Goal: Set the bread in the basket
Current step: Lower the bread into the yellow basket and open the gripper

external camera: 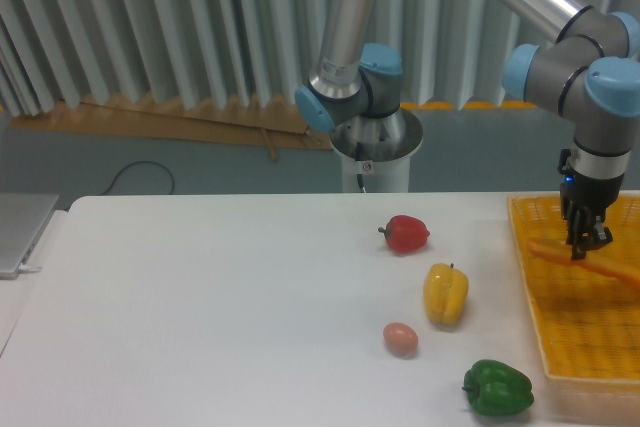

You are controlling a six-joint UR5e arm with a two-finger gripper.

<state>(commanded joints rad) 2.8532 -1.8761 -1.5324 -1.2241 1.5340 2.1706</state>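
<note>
The bread (560, 254) is a long slim orange loaf held sloping down to the right, well above the floor of the yellow woven basket (575, 347) at the table's right edge; its right end runs out of the picture. My gripper (582, 245) points straight down over the basket's back part and is shut on the bread near its middle.
On the white table left of the basket lie a red pepper (406, 233), a yellow bell pepper (445, 293), a small brown egg (400, 338) and a green pepper (497, 388). The arm's base (375, 147) stands behind the table. A grey tray edge (20, 232) shows at far left.
</note>
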